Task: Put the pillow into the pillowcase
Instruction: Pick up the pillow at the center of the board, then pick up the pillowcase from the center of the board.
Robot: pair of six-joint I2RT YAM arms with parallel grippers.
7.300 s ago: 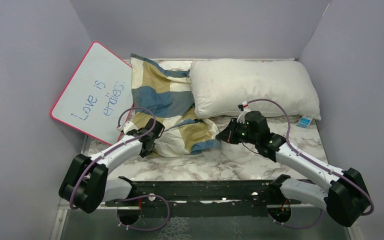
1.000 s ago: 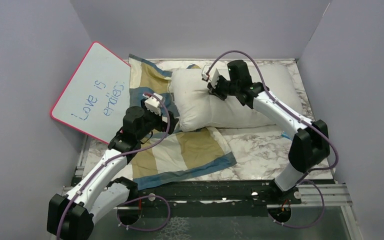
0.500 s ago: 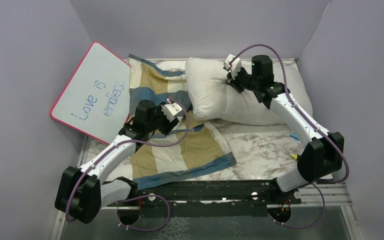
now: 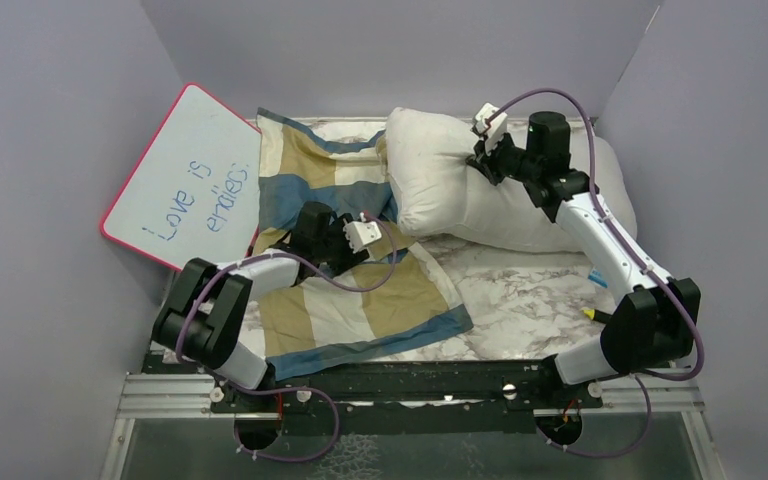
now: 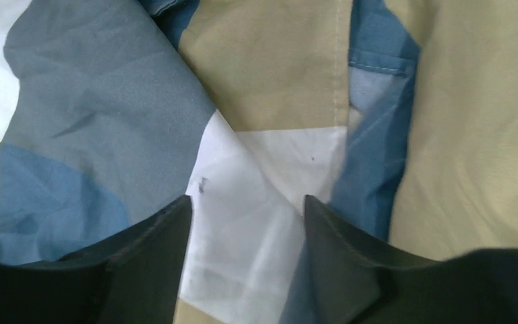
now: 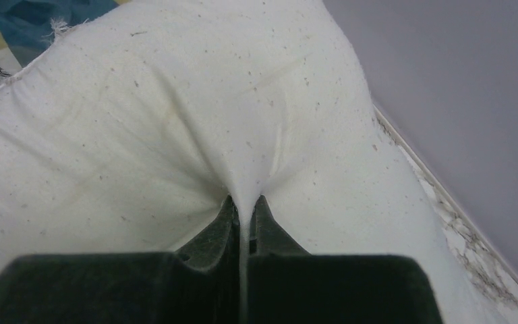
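Observation:
The white pillow (image 4: pixel 450 195) lies at the back right, its left end raised beside the pillowcase. My right gripper (image 4: pixel 482 160) is shut on a pinch of the pillow's top fabric (image 6: pixel 175 121); in the right wrist view the cloth runs down between the closed right gripper (image 6: pixel 244 202). The blue, tan and cream checked pillowcase (image 4: pixel 360 300) lies spread flat at centre left. My left gripper (image 4: pixel 378 248) is low over its far right part. In the left wrist view the left gripper (image 5: pixel 247 199) has its jaws apart, with a cream patch of the pillowcase (image 5: pixel 270 162) between the tips.
A pink-rimmed whiteboard (image 4: pixel 190 180) leans against the left wall, next to the pillowcase. Grey walls close in the back and both sides. A small blue tag (image 4: pixel 594 272) shows on the marble table (image 4: pixel 520 300) by the pillow's near right corner.
The right gripper has dragged the pillow right and back, off the pillowcase. The left arm has swung down and right onto the pillowcase, and its jaws have narrowed.

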